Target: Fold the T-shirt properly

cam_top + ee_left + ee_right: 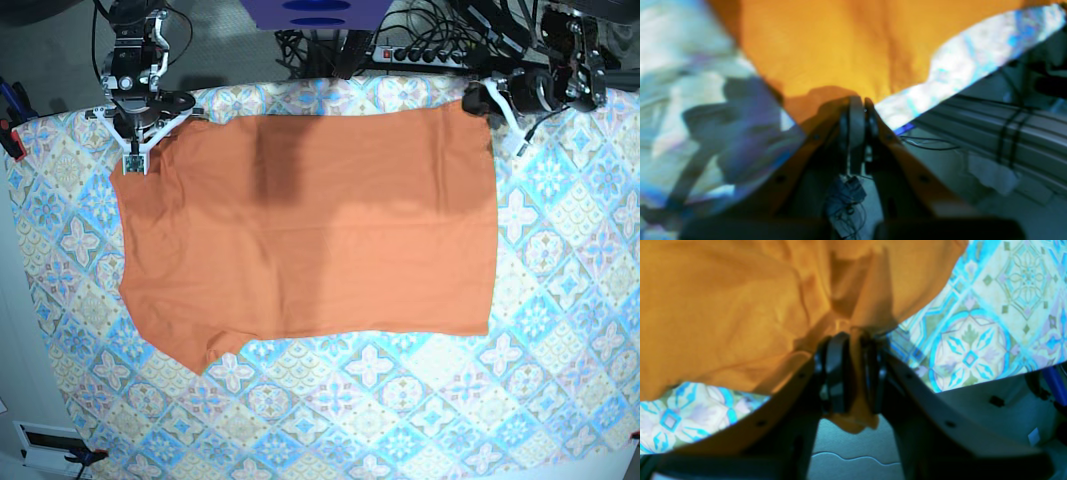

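The orange T-shirt [310,230] lies spread flat on the blue-and-cream tiled tablecloth [560,330], filling the upper middle of the table as the base view shows it. One short sleeve pokes out at about 7 o'clock of the cloth, near the lower left. A soft shadow darkens the fabric toward 11 o'clock.

The right gripper [133,150] sits at the shirt's 10 o'clock corner in the base view, at the far left end of the top edge. Its wrist camera shows the jaws narrowed onto a bunched fold of orange fabric [853,373], with a small tongue of cloth hanging out below the pads at 6 o'clock. The tablecloth's flower tiles show at 3 o'clock and at 8 o'clock of that view.

The left gripper [478,100] is at the shirt's 1 o'clock corner in the base view, right at the table's far edge. From its wrist camera the jaws [861,110] are pressed fully together at the tip of the orange cloth, where the shirt's corner narrows to a point. That picture is blurred, so I cannot tell for sure whether fabric is caught between the pads or only touches them. Cables [440,40] and a power strip lie past the table at 12 o'clock
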{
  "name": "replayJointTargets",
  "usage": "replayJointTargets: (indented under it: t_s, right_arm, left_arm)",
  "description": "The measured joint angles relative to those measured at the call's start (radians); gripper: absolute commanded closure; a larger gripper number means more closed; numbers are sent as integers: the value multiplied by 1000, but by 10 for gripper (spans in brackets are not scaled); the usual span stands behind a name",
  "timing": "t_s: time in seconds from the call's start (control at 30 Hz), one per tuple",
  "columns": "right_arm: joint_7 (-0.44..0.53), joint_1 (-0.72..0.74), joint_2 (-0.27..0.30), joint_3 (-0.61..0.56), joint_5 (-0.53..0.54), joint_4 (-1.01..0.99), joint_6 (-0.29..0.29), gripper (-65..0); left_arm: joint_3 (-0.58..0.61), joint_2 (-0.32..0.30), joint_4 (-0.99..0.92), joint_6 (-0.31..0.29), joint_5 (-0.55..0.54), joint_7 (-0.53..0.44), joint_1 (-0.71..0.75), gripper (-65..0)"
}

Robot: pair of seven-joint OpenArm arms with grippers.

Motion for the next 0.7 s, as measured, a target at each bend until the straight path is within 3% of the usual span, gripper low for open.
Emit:
replayJointTargets:
  t_s: [0.23,0.4,0.47,0.6,0.7]
  right_arm:
    - [0,1,5,0,-7,0,0,-119]
    - [0,2,0,-5,-6,0,3,-119]
    - [0,3,3,-5,-7,0,1,-120]
    - [0,3,3,-5,-6,0,1,-120]
    - [0,4,3,-5,-7,0,0,-120]
  left_arm:
    - [-1,-26,1,0,-8,2,18,-13]
    - [-2,-27,1,-3,-10,5,31,-297]
    - [-2,-27,1,-12,-26,5,34,-378]
    - [-5,-34,2,-11,-62,5,34,-391]
    - [-2,-76,2,3,-169,8,37,-388]
